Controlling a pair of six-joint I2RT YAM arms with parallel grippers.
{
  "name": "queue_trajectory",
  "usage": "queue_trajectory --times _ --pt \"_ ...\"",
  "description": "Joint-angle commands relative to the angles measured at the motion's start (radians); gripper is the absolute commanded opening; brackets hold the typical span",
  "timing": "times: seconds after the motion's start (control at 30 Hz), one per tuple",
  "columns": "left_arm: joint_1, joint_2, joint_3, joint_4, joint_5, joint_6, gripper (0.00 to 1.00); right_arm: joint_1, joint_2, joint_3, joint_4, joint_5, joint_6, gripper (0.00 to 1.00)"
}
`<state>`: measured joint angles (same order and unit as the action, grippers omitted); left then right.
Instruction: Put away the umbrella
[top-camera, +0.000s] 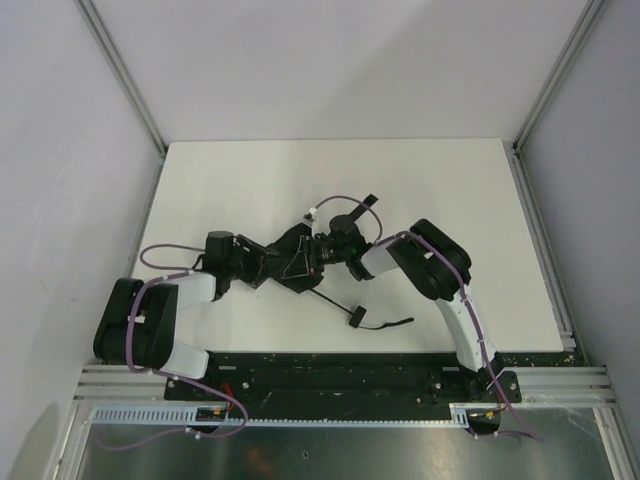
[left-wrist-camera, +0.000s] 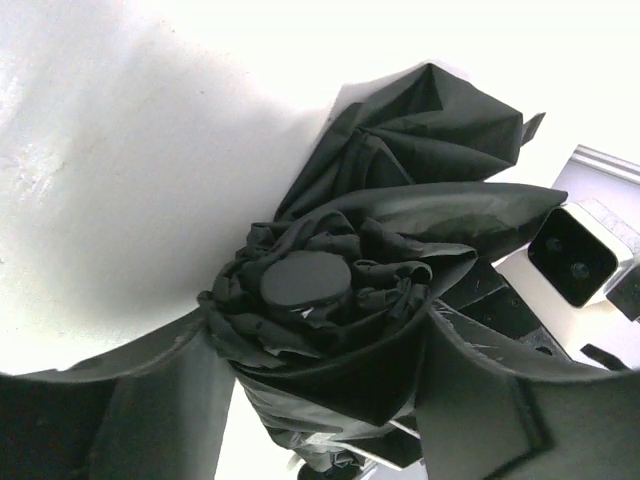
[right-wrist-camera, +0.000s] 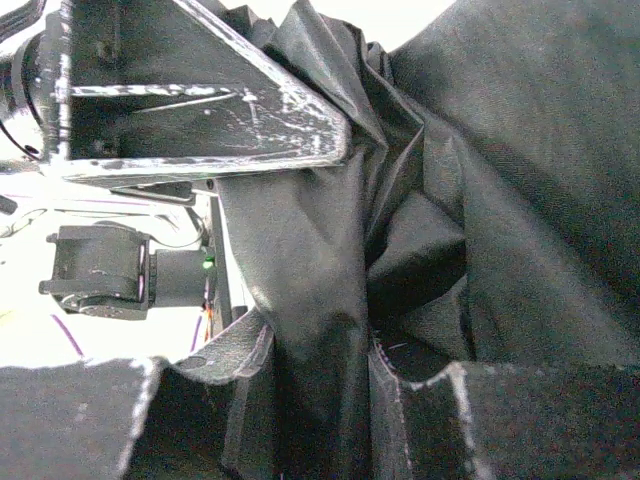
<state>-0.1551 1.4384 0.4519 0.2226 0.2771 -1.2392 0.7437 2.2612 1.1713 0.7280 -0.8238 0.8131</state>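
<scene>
The black umbrella (top-camera: 298, 262) lies folded and crumpled at the middle of the white table (top-camera: 450, 190), between my two grippers. My left gripper (top-camera: 270, 266) comes at it from the left. In the left wrist view its jaws (left-wrist-camera: 318, 330) stand wide around the umbrella's (left-wrist-camera: 400, 210) bunched end with its round cap (left-wrist-camera: 305, 279), and fabric presses on both fingers. My right gripper (top-camera: 322, 250) reaches in from the right. In the right wrist view it (right-wrist-camera: 320, 350) is shut on a fold of the canopy (right-wrist-camera: 480, 180). Its thin shaft slants right and toward the near edge, to the black handle with its strap.
Aluminium frame posts (top-camera: 125, 75) and grey walls enclose the table on three sides. A metal rail (top-camera: 330, 380) carrying both arm bases runs along the near edge. Purple cables (top-camera: 160, 250) loop over the arms. The right wrist's camera housing (left-wrist-camera: 575, 255) sits close beside the umbrella.
</scene>
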Motion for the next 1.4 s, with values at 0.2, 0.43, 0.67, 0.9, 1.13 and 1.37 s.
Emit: queue_trajectory --times 0.2,0.43,0.67,0.9,1.13,1.37 --pt "-0.012 0.031 -0.019 -0.08 -0.103 0.155 0.27 0.023 0.005 -0.058 -0.244 0.003 -0.072 0.01" --pt "-0.026 0.036 -0.007 -0.092 -0.105 0.199 0.01 0.037 -0.173 -0.052 -0.526 0.274 -0.309 0.48" --pt "-0.051 0.03 0.021 -0.137 -0.126 0.212 0.0 0.078 -0.44 -0.051 -0.702 0.543 -0.588 0.76" --pt "-0.054 0.023 0.029 -0.209 -0.145 0.173 0.0 0.211 -0.548 -0.046 -0.665 0.836 -0.814 0.9" --pt "-0.053 0.06 0.05 -0.312 -0.134 0.124 0.0 0.37 -0.451 -0.03 -0.514 1.135 -0.99 0.87" --pt "-0.054 0.059 0.07 -0.372 -0.146 0.111 0.0 0.415 -0.292 -0.018 -0.352 1.219 -1.115 0.81"
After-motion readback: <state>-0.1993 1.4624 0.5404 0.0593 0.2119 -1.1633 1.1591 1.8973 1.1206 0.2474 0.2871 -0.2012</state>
